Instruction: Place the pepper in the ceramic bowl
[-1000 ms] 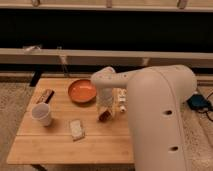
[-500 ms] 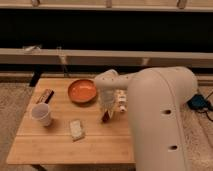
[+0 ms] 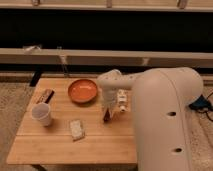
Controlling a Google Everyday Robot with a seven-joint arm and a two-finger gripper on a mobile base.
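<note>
pepper (image 3: 105,119) | grasped in gripper (image 3: 107,115) | arm bent over, gripper pointing down near ceramic bowl (image 3: 82,91), low over table (image 3: 60,145)

Matt pale wood is noted for the table (image 3: 55,145). A smooth orange glaze is seen on the ceramic bowl (image 3: 83,91). The arm (image 3: 165,115) is cased in smooth white shell, probably plastic. At the gripper (image 3: 107,112), low over the table beside the bowl, the pepper (image 3: 106,118) is recorded as dark and glossy.

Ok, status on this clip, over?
Hand low over table, right of ceramic bowl. Pepper at hand, not in bowl. Nothing between them.
</note>
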